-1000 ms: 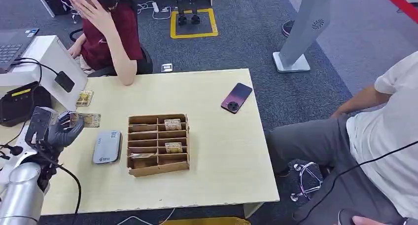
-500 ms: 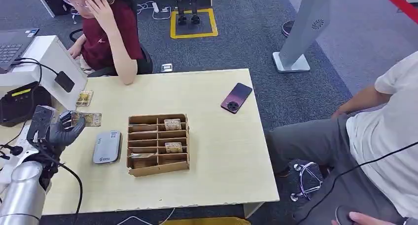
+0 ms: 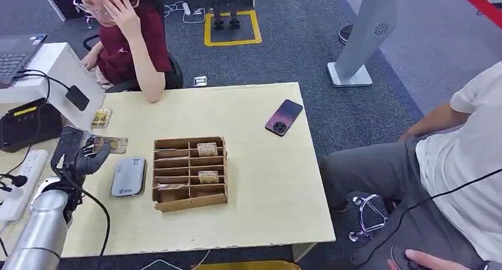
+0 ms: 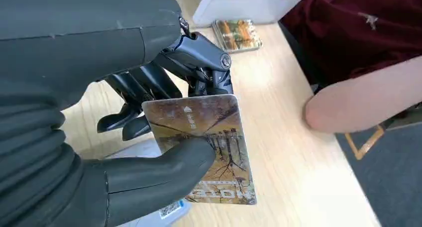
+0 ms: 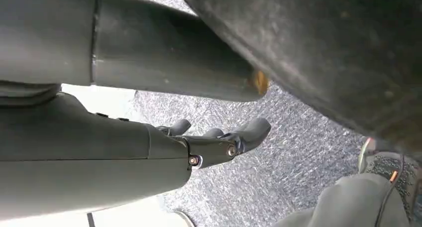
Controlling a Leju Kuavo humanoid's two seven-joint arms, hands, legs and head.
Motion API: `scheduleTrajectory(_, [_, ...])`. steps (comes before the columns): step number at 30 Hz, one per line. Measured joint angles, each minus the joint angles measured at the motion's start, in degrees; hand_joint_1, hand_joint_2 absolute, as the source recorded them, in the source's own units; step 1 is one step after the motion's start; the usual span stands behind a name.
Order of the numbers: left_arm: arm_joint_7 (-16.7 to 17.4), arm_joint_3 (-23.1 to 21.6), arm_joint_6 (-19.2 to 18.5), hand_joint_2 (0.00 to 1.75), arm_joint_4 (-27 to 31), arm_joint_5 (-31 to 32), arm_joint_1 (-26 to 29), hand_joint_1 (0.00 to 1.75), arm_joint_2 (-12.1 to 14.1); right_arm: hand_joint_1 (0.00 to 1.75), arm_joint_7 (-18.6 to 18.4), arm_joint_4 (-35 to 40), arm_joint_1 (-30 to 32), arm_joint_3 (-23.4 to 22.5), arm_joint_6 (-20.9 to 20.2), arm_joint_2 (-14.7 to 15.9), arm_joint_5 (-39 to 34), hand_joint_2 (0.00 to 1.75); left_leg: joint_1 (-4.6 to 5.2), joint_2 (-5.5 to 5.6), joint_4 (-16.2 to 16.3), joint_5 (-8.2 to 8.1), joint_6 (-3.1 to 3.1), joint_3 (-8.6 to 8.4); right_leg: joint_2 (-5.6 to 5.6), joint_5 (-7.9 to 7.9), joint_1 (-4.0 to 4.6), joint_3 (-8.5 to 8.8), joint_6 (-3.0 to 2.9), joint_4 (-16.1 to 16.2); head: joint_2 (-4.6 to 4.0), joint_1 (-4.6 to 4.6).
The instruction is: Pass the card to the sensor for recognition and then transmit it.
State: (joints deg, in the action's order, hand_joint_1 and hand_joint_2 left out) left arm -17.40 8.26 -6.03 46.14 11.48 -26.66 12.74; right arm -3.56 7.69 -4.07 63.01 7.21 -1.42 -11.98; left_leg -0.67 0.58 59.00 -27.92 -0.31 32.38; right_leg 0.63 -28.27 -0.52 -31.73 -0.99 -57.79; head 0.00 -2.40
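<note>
Card (image 4: 204,142): held in the left hand (image 3: 89,158), pinched between the thick thumb on its printed face and the dark fingers (image 4: 149,87) behind it. Card sits roughly flat, above the bench (image 3: 260,181), at the bench's left side. Head view shows it as a brownish rectangle (image 3: 112,144) sticking out from the hand toward the sensor.

Sensor (image 3: 128,176): flat grey pad lying on the bench, just beside and below the held card, not touching it.

Wooden divided tray (image 3: 189,172): right of the sensor, a few cards in its compartments.

Second card (image 3: 102,117) lies on the bench near the white stand. Phone (image 3: 284,116) lies well apart, toward the bench's far right.

Right hand (image 5: 219,142): hangs over carpet, fingers loosely spread, nothing in them.

One person sits behind the bench, another at right.
</note>
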Motion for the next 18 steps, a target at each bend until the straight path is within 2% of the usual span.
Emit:
scheduleTrajectory(10, [-0.79,-2.32,1.42,1.75,-4.68,3.45,0.25,1.75,-3.04,0.0,0.15,0.0,-0.04,0.79,0.26,-0.07,-0.61,0.0,0.0,0.01,0.0,0.0,0.0,0.02,-0.01,0.0,0.0,-0.01,0.0,0.0,0.0,0.0])
scheduleTrajectory(18, [-0.98,-2.58,2.1,1.75,-6.93,3.98,0.26,1.75,-3.89,0.0,0.15,-0.09,-0.08,1.03,0.24,-0.09,-0.61,0.0,-0.01,0.02,0.0,0.0,0.0,0.01,-0.02,0.0,0.0,-0.01,0.0,0.0,0.0,0.0])
